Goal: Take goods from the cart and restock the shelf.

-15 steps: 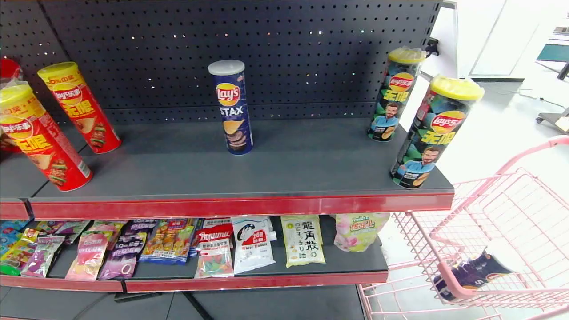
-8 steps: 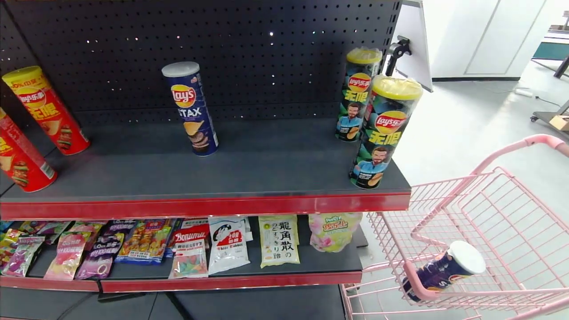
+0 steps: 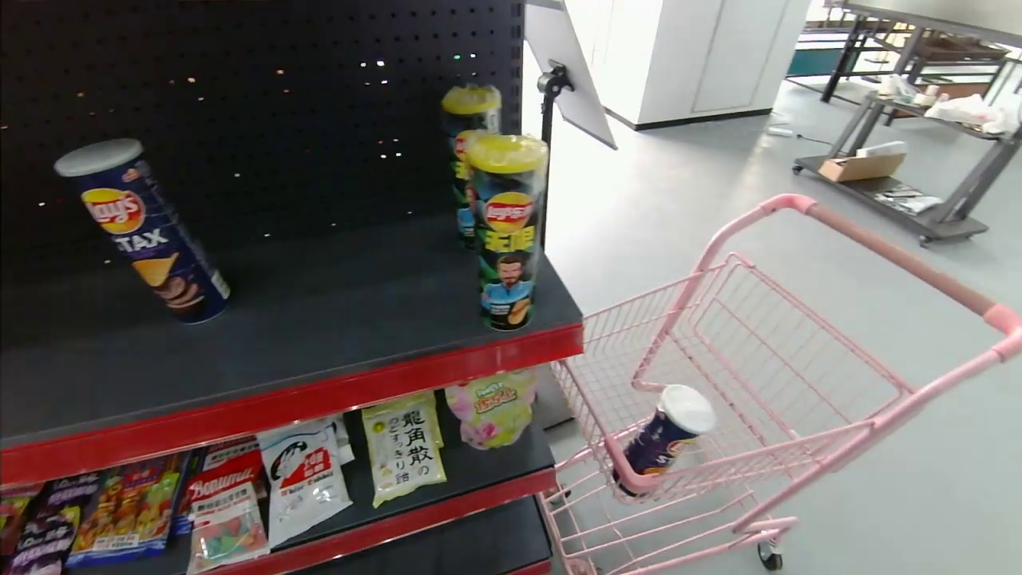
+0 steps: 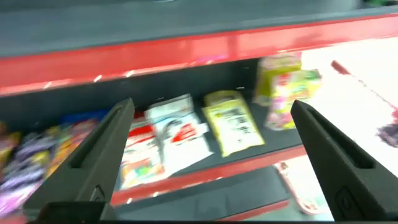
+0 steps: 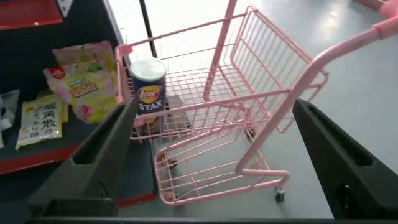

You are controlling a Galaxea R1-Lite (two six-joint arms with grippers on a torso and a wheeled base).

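- Pink cart (image 3: 878,250) sits around 4 o'clock in the head view, just off the shelf's end. One thing in the basket: a dark blue chip can (image 3: 667,427) with a white lid, leaning in the corner nearest the shelf, lid end up.
- Top shelf (image 3: 319,391) (dark deck, red front strip) holds a matching blue can on the shelf (image 3: 144,231) at 9 o'clock, standing.
- Two yellow-lidded cans at the shelf's end, about 12 o'clock: the front can (image 3: 507,231) is right at the edge, and the rear can (image 3: 469,104) is behind it by the pegboard (image 3: 279,96).
- Lower shelf at 7 o'clock has flat snack bags in a row: a white bag (image 3: 303,479), a yellow bag (image 3: 402,447) and a pink-and-green bag (image 3: 491,403) at the end.
- Left gripper (image 4: 211,109) is spread wide with nothing in it, facing the lower shelf's bags.
- Right gripper (image 5: 216,106) is also spread wide and holding nothing, back from the cart with the can ahead of it.
- Room: grey floor, a white cabinet (image 3: 687,56) at 1 o'clock and a metal rack (image 3: 950,200) carrying a cardboard box (image 3: 862,166) at 2 o'clock.
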